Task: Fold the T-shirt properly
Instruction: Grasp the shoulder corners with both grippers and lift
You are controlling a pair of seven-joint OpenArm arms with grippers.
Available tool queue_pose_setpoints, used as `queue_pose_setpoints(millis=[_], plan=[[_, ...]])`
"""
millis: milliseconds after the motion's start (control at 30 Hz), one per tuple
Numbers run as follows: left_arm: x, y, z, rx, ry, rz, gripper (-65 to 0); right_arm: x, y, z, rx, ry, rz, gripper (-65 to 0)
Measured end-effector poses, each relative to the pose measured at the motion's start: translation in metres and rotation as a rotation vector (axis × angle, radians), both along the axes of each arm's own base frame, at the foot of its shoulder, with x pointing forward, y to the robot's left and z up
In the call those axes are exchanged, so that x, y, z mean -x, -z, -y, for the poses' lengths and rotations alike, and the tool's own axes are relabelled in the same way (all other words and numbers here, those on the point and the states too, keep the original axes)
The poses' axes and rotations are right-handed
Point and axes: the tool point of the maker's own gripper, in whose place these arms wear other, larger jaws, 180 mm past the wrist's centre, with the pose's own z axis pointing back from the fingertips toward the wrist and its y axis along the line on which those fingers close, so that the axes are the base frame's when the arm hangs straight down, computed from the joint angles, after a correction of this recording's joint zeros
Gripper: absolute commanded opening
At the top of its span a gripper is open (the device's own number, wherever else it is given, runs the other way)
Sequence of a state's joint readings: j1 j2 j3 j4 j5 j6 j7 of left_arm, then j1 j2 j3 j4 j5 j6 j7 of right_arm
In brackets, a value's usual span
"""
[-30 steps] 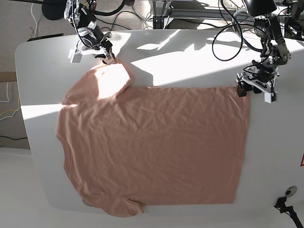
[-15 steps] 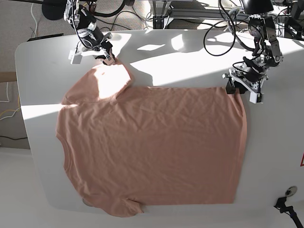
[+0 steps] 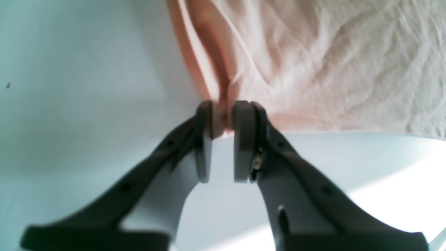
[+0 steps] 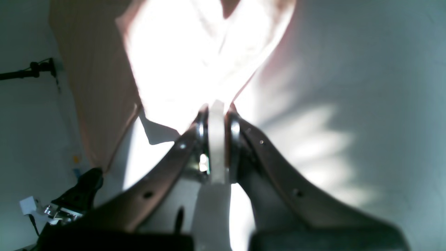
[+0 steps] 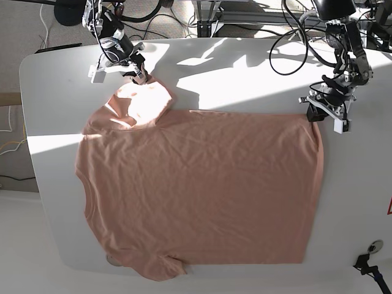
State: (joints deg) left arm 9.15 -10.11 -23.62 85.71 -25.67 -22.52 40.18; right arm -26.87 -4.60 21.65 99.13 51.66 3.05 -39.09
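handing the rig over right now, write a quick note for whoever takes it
Left end effector: closing on the hem corner of the T-shirt.
Right end effector: shut on the far sleeve tip.
T-shirt lies flat and spread on the white table, neck toward the right arm's side, near sleeve at the table's front edge.
Done: far sleeve tip gripped.
Left: every fold.

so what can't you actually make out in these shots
- Right wrist view: sun glare bleaches the T-shirt sleeve just above the right gripper, so the folds where the jaws pinch it are lost.
- Left wrist view: the near parts of the left gripper are blurred, and the frame edges cut off most of the shirt.
- Base view: the table front edge is cut off by the frame, and both gripper tips are too small to read.
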Motion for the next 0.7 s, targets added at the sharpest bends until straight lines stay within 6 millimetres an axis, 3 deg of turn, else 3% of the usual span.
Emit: queue_pose_setpoints(millis=[100,167,533,700], plan=[[-0.002,-0.001,0.000,0.002,0.000,0.006,-59.2,0.000,0.000,0.000,0.000,-0.001,0.000,-65.0],[-0.001,-0.001,0.000,0.001,0.000,0.003,-64.9,0.000,0.000,0.000,0.000,-0.002,0.001,-65.0],[0.002,0.001,0.000,-0.002,0.000,-0.004,-65.0,0.000,-0.001,0.000,0.001,-0.003,0.001,-65.0],[0.018,-0.007,0.002,-0.037,0.024,0.002,-65.0,0.013,-0.013,0.003,0.038,-0.018,0.005,-65.0]])
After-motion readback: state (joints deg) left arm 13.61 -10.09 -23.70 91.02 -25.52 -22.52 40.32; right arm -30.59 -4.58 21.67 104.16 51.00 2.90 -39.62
